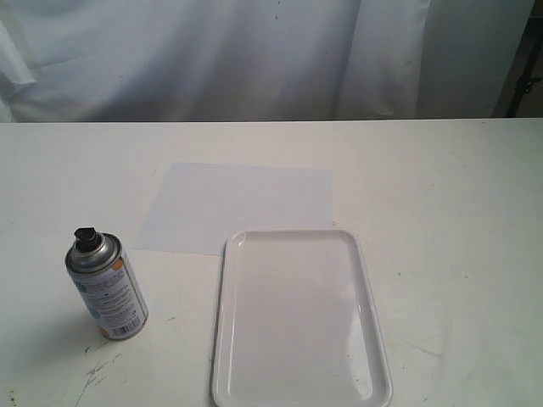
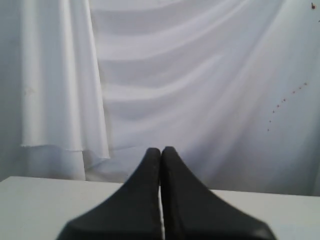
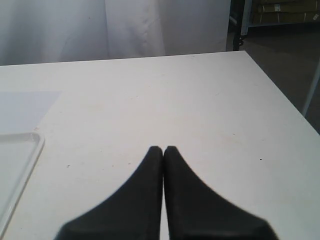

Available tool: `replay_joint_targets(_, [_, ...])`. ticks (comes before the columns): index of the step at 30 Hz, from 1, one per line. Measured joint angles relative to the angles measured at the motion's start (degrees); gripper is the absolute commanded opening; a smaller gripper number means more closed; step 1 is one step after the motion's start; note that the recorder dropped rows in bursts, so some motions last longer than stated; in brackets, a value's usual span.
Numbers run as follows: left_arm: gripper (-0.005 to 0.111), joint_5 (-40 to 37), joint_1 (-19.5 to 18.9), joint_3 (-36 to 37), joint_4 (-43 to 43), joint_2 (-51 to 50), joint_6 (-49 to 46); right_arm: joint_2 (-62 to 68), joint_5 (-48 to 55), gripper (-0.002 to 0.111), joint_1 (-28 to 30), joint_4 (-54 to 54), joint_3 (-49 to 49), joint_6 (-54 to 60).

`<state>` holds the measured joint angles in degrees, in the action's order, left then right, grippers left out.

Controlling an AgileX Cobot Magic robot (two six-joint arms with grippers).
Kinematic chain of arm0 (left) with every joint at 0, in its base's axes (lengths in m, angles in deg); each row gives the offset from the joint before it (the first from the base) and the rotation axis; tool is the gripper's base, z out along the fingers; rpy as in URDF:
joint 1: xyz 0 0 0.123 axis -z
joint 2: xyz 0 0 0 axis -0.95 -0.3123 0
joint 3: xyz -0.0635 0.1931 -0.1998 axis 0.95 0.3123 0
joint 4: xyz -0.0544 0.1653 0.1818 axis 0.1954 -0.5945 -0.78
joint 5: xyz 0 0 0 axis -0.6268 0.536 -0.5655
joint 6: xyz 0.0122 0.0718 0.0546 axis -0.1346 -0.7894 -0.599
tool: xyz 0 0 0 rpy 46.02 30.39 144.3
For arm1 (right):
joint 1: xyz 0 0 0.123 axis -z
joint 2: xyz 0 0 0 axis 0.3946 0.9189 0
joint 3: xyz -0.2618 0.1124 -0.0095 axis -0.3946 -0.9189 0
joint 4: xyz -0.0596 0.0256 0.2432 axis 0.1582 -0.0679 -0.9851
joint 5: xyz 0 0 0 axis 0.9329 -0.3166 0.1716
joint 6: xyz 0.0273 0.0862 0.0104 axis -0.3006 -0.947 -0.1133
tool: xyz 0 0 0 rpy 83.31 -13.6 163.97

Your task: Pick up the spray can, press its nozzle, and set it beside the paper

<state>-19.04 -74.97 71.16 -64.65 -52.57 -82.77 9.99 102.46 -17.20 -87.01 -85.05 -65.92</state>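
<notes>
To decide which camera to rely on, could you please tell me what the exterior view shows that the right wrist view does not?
Only the exterior view shows the spray can, standing upright with its black nozzle on top. Only the right wrist view shows the right gripper, its jaws together, and the floor beyond the table. Both show the table, the paper, the white tray and the curtain.

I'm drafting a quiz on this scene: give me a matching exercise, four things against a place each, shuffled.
1. silver metal spray can
2. small black plastic nozzle
3. thin white paper sheet
4. glossy white rimmed tray

A. farthest back, lying flat
B. tops the can
C. stands upright, far left
D. right of the can, near front

Pairs: 1-C, 2-B, 3-A, 4-D
</notes>
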Motion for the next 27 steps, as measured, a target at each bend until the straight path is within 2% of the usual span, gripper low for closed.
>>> replay_joint_targets(10, [0.000, 4.3, 0.0, 0.0, 0.0, 0.0, 2.6, 0.0, 0.0, 0.000, 0.0, 0.0, 0.0, 0.0])
replay_joint_targets(15, [0.000, 1.8, 0.0, -7.1, 0.5, -4.3, 3.8, 0.0, 0.0, 0.000, 0.0, 0.0, 0.0, 0.0])
replay_joint_targets(21, [0.000, 2.2, 0.0, -24.2, -1.9, -26.3, 3.9, 0.0, 0.0, 0.000, 0.0, 0.0, 0.0, 0.0])
replay_joint_targets(25, [0.000, 6.0, 0.0, -29.2, -6.9, -37.3, 4.9, 0.0, 0.0, 0.000, 0.0, 0.0, 0.0, 0.0])
replay_joint_targets(27, [0.000, 8.6, 0.1, -29.4, -7.7, -44.4, 9.0, 0.0, 0.0, 0.000, 0.0, 0.0, 0.0, 0.0])
